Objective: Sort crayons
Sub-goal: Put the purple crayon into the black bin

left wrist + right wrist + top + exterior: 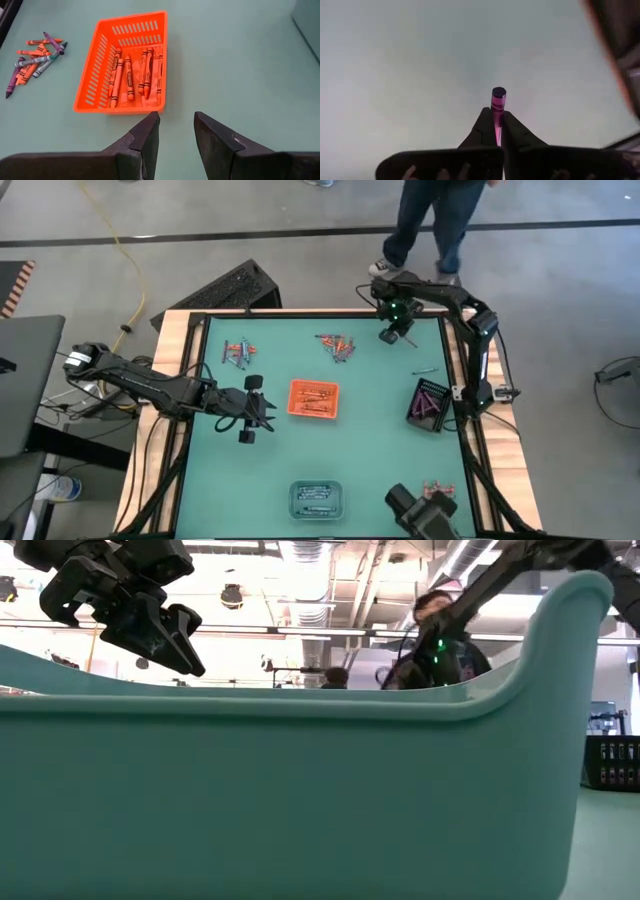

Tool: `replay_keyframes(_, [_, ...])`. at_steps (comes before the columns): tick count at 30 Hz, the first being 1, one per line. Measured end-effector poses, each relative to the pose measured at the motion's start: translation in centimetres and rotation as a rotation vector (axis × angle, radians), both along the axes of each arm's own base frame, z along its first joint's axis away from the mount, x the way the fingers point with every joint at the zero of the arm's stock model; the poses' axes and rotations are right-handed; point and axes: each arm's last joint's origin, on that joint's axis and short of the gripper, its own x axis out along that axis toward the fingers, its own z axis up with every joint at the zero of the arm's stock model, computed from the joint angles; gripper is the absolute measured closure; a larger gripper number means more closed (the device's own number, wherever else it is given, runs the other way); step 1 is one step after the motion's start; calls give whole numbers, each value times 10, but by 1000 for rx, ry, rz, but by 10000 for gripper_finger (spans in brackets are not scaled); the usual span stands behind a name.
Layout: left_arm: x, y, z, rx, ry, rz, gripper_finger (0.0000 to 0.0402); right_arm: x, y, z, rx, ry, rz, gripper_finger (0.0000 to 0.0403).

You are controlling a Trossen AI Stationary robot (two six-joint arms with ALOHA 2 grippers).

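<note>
High view first: your right claw (392, 335) sits at the far right corner of the green worktop (380, 440), close to the far edge; the right wrist view shows its two fingers (481, 131) pinched tight on a magenta crayon (498, 100), whose blunt end pokes out past the fingertips over bare green surface; your left claw (252, 409) hovers just left of the orange tray (314, 400) near the middle of the worktop; in the left wrist view its fingers (145, 137) stand apart with nothing between them, pointing at the near wall of the orange tray (95, 65); orange crayons (135, 75) lie lengthwise inside that tray, side by side; a loose pile of mixed crayons (35, 60), orange, purple and grey, lies on the worktop beside it, apart from the tray; from above you see another loose heap (238, 354) at the far left, and one (338, 346) at the far middle, near the right claw; a single stick (424, 370) lies alone toward the right side; the dark tray (430, 402) at the right edge holds purple sticks; the teal-green tray (316, 500) sits at the near edge with greyish sticks inside; a few orange sticks (436, 489) lie at the near right corner; a person (435, 220) stands on the floor beyond the far edge.
</note>
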Motion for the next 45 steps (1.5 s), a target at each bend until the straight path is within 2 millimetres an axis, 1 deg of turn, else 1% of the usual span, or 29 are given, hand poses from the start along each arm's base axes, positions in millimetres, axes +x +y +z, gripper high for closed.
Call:
replay_keyframes(3, [0,0,0,0,-1,0,287,8,18,27,-48,-51,31,402])
replay_keyframes(7, [0,0,0,-1,-5,0,287,13,48,66,-85,-144,28,402])
replay_keyframes(10, [0,0,1,-3,-8,1,287,15,73,90,-103,-201,21,402])
replay_keyframes(13, [0,0,1,-9,-8,5,288,15,98,107,-78,-223,11,402])
replay_keyframes(19, [0,0,1,-12,-8,5,287,20,149,124,-51,-187,-1,403])
replay_keyframes(22, [0,0,1,-5,-7,-1,287,25,173,129,-53,-188,14,403])
replay_keyframes(26, [0,0,1,0,-6,-5,287,31,200,133,-96,-191,12,403])
replay_keyframes(32, [0,-1,0,-9,9,-24,287,39,239,134,-143,-196,24,403])
replay_keyframes(37, [0,-1,0,-15,9,-27,287,42,271,134,-194,-207,24,403])
replay_keyframes(39, [0,-1,0,-11,8,-31,287,41,283,129,-206,-198,24,403])
replay_keyframes(41, [0,-1,0,-3,7,-36,287,35,293,119,-211,-167,12,403])
replay_keyframes(45, [0,-1,0,17,7,-51,287,16,305,99,-234,-106,-46,403])
